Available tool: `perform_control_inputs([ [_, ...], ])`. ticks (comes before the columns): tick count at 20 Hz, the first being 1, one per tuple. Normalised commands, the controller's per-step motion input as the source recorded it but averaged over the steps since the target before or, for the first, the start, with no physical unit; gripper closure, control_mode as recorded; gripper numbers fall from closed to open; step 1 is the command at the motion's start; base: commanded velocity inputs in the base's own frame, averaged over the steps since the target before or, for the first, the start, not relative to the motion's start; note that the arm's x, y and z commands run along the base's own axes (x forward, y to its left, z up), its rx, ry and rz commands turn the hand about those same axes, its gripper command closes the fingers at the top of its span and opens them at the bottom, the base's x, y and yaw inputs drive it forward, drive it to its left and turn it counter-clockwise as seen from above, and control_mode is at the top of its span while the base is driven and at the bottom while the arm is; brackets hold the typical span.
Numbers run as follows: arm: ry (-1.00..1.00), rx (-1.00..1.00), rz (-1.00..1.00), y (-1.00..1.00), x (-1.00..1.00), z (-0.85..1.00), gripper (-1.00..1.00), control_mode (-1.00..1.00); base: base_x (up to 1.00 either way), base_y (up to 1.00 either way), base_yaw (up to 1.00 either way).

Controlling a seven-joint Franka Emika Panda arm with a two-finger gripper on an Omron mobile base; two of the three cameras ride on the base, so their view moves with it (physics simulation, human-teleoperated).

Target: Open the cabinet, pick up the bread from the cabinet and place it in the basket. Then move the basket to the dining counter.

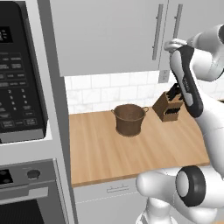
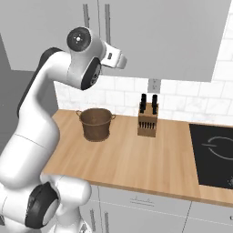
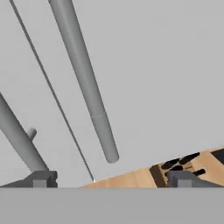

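cabinet [image 1: 105,35] shut, bar handles [image 1: 157,31] vertical

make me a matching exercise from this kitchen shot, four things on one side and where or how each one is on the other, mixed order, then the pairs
Column one:
1. basket
2. knife block
3. cabinet
4. gripper

Column two:
A. both doors shut, above the worktop
B. jaws open, up close to a bar handle
C. upright on the worktop, nothing seen inside
D. by the tiled wall, between the basket and the cooktop

Pairs: 1-C, 2-D, 3-A, 4-B
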Motion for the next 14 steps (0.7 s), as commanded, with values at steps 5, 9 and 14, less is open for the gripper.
perform_control_inputs([
  [5, 0.00, 0.00, 0.00, 0.00, 0.33, 0.00, -1.00, -1.00, 0.00, 0.00, 0.00],
  [9, -0.02, 0.00, 0.00, 0.00, 0.36, -0.02, -1.00, -1.00, 0.00, 0.00, 0.00],
  [14, -0.09, 0.00, 0.00, 0.00, 0.40, -0.16, -1.00, -1.00, 0.00, 0.00, 0.00],
])
